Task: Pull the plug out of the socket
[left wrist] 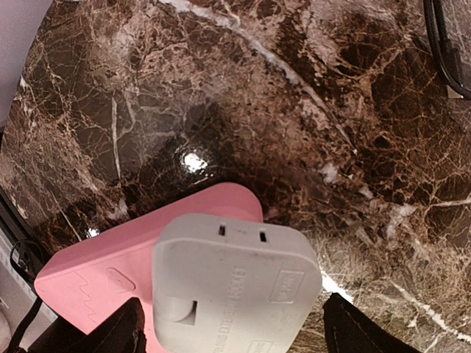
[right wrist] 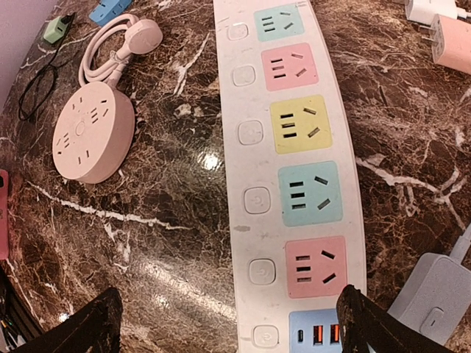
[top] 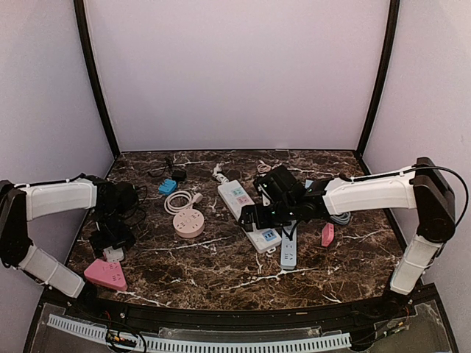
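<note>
Task outstanding: the grey square plug adapter (left wrist: 232, 290) sits seated in the pink triangular socket block (left wrist: 103, 276) at the near-left corner of the marble desk (left wrist: 294, 110), left claw (left wrist: 234, 305) spread wide astride it, apparently not yet gripping; right claw (right wrist: 228, 294) wide, empty, over the white power strip (right wrist: 250, 147).

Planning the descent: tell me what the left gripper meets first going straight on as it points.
Likely the grey rectangular plug adapter, seated on the pink triangular socket block, centred between the left gripper's open jaws; depth is unclear.
</note>
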